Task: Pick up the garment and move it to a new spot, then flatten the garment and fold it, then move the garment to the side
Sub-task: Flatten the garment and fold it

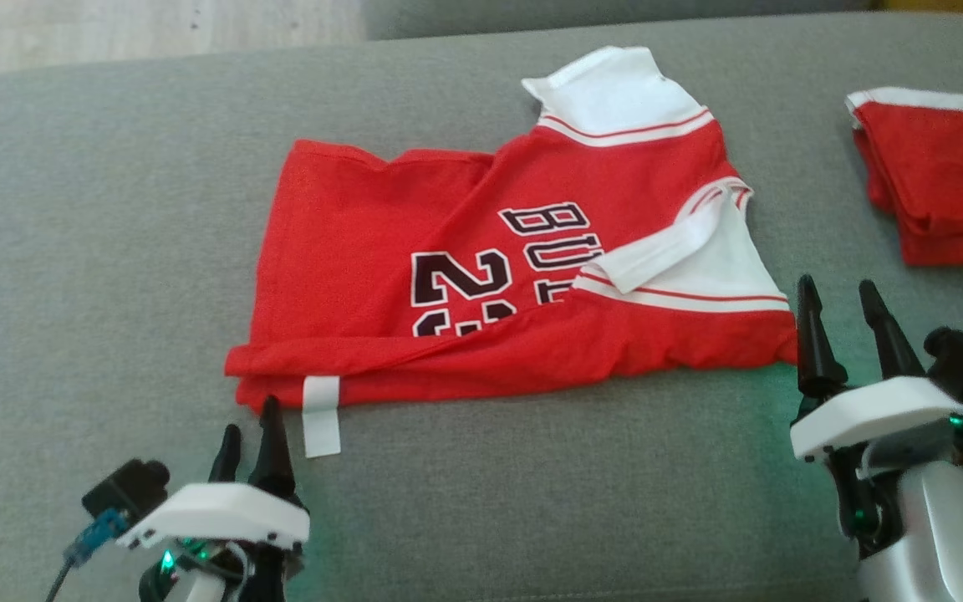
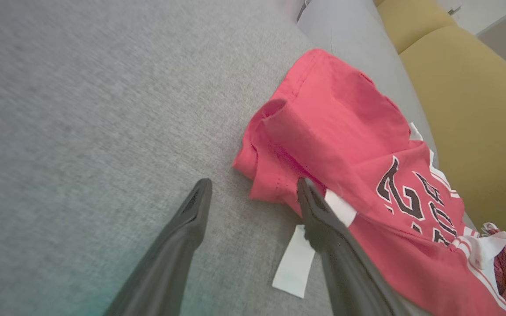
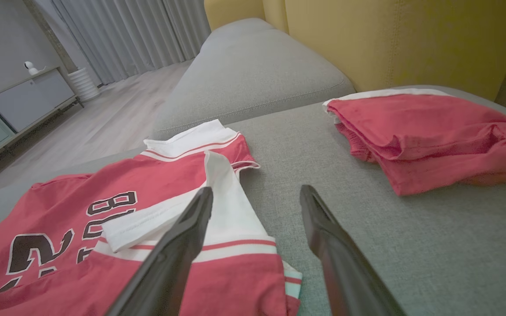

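A red garment (image 1: 490, 251) with white sleeves and black lettering lies on the grey sofa seat (image 1: 97, 251), its near edge folded over onto itself. A white tag (image 1: 321, 415) sticks out at its near left corner. My left gripper (image 1: 251, 416) is open just in front of that corner; in the left wrist view the left gripper (image 2: 254, 182) has one finger over the garment (image 2: 345, 145) by the tag (image 2: 294, 263) and the other over bare cushion. Beside the near right corner, my right gripper (image 1: 836, 284) is open and empty. In the right wrist view the right gripper (image 3: 256, 189) points past the garment's (image 3: 103, 188) white sleeve.
A second red garment (image 1: 941, 184), folded, lies at the seat's right end, also seen as the folded pile (image 3: 433, 136). A yellow backrest (image 3: 389, 39) rises behind the seat. Wooden floor (image 1: 114, 33) lies beyond the far left edge. Bare cushion runs along the front and left.
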{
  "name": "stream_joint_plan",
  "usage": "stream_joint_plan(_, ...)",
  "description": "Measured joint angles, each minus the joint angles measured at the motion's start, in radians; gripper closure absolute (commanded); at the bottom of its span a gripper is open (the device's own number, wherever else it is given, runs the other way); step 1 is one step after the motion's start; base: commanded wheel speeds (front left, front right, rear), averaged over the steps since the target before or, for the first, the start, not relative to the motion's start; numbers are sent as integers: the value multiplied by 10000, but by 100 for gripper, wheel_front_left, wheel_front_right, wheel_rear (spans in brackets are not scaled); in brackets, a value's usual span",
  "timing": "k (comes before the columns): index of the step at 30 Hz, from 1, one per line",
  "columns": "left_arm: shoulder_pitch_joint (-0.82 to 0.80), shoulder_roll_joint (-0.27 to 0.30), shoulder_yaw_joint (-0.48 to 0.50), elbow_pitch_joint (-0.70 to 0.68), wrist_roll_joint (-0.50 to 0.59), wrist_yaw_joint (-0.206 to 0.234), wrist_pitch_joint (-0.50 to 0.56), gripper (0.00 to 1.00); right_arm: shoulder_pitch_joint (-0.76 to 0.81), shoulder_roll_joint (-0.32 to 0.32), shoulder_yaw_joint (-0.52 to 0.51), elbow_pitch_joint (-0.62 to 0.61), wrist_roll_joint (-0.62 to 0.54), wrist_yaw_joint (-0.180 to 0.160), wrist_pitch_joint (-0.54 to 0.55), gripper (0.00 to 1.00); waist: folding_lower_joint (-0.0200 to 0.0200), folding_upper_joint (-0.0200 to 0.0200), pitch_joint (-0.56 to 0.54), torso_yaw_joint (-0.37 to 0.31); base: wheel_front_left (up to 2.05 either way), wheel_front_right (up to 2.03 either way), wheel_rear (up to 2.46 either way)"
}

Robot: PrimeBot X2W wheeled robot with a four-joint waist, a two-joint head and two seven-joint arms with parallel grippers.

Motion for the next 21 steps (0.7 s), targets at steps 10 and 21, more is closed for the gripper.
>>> stream_joint_plan(10,-932,-61,242,1039,-228,-48,155,4,2,4,61,-571,35,0,472,0,0,0,470,-423,0,0,0)
stream_joint_plan(21,-990,-184,0,1189,-345,-286,449,100,-80,10,244,817,50,0,1338,0,1,0,487,-146,0,0,0)
